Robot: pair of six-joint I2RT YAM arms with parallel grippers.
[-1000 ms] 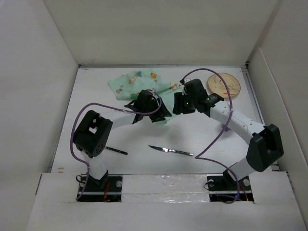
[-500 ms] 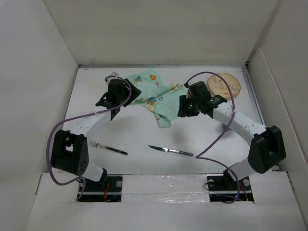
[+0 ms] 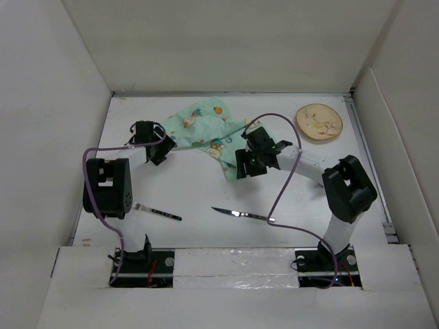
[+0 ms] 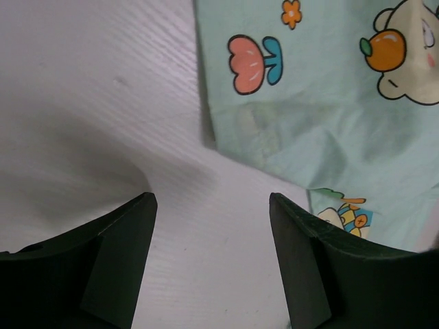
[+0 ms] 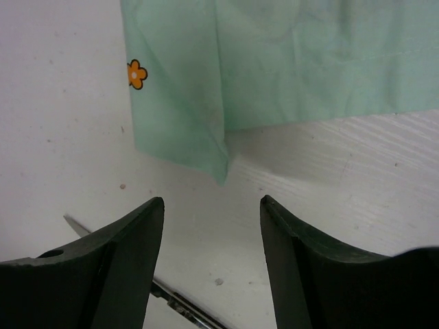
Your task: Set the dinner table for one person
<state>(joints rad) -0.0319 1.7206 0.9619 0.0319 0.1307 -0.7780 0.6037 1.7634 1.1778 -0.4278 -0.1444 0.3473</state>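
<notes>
The large flat white matte dinner table [image 3: 199, 192] fills the floor between white walls. A mint-green cartoon-printed placemat cloth [image 3: 206, 127] lies rumpled at its far centre. The left gripper [image 4: 212, 226], jaws open and empty, hangs beside the cloth's left edge. The right gripper [image 5: 212, 219], jaws open and empty, hangs by the cloth's near corner. A round beige plate [image 3: 319, 122] sits far right. A metal knife [image 3: 240, 214] and a fork [image 3: 156, 212] lie near the front.

Robot lab test cell, white dinner table [image 3: 199, 192] boxed in by plain white walls [image 3: 226, 41], taped front edge [image 3: 233, 257]
</notes>
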